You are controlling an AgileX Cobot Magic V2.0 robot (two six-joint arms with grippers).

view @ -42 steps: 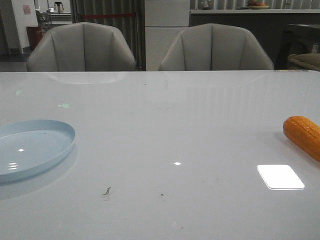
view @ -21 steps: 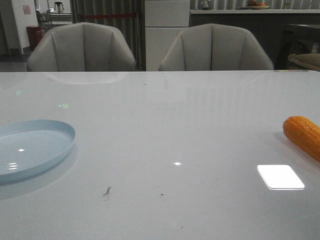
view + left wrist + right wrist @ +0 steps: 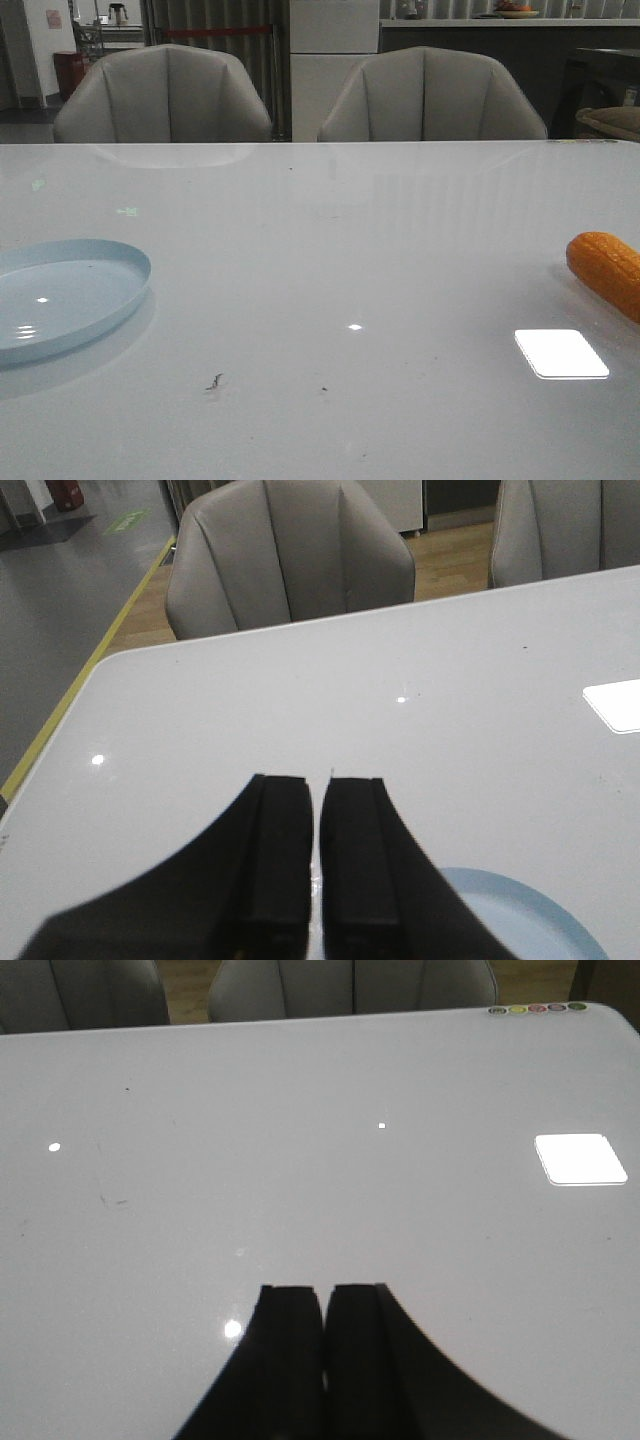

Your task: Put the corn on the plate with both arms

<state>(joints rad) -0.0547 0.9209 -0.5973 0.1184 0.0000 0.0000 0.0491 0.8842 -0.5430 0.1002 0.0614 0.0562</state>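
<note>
1. Almost nothing has changed over the last second: the corn [image 3: 607,272] and the plate [image 3: 70,297] lie where they were, and no arm shows in the front view, so the task looks not yet begun.
2. One orange corn cob lies at three o'clock on the white tabletop [image 3: 330,250], partly cut off by the edge.
3. One pale blue plate sits at nine o'clock, well apart from the corn, with nothing on it.
4. Two claws: the left claw [image 3: 317,855] hangs above the plate's rim, nearly closed and holding nothing.
5. The right claw [image 3: 324,1350] is closed, also holding nothing.
6. Two grey chairs [image 3: 165,95] stand at twelve o'clock.
</note>
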